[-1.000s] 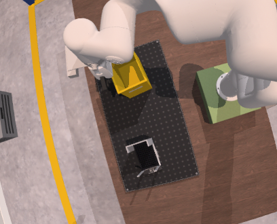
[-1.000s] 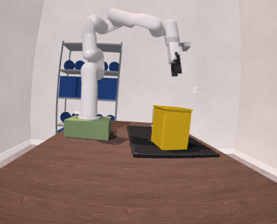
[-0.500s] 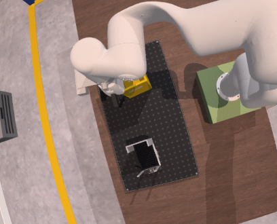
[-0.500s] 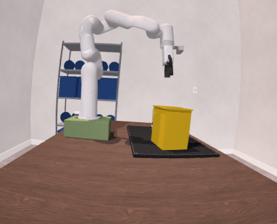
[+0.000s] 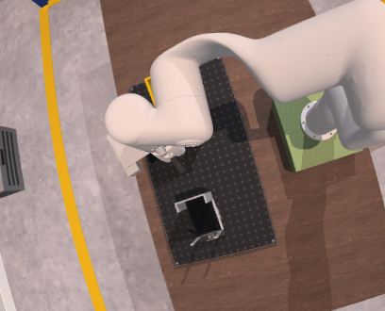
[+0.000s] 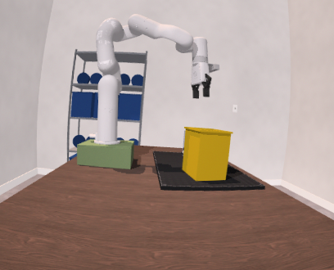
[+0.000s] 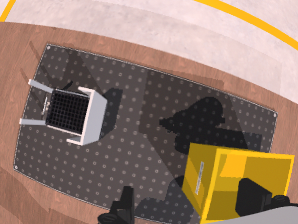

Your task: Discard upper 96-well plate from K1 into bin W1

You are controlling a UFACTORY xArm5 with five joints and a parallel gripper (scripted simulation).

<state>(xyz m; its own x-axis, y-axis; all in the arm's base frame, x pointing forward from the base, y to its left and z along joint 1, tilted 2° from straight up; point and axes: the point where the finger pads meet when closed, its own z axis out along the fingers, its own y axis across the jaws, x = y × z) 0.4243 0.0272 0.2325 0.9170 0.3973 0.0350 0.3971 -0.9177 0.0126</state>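
A brown wooden counter [image 6: 110,229] carries a black dotted mat [image 5: 249,198] and a green block [image 6: 106,155]. Behind stands a grey shelf [image 6: 74,102] with blue boxes. A yellow line [image 5: 60,155] crosses the floor.

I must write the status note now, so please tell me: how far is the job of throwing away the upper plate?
Nothing looks done yet: the rack holds its dark plate on the mat. In hand: the open, empty gripper hangs high above the mat, between the upright yellow bin and the rack. Left: reach the rack, grasp the upper plate, carry it over, drop it into the bin.
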